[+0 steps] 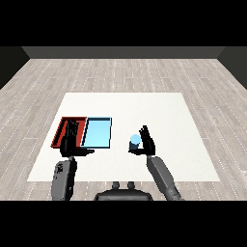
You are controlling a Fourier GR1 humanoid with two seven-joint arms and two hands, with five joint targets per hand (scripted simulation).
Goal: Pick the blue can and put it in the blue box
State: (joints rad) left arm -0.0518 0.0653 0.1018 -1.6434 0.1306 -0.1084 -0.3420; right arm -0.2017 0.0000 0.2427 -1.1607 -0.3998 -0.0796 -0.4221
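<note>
White table [169,111] (bearing both trays) stands on grey plank floor [120,72].

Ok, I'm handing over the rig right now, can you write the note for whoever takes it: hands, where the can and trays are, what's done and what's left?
Left hand: open, fingers straight, holding nothing, over the red tray.
Right hand: open beside the blue can, fingers upright to the can's right, thumb reaching under it toward the left; not yet curled round it.
Blue can: right of the light blue tray, apart from it; whether it rests on the table cannot be told.
Trays: side by side, red on the left, light blue on the right.
Done: right hand is at the can.
Left: grasp, lift, carry left, set it in the light blue tray.
</note>
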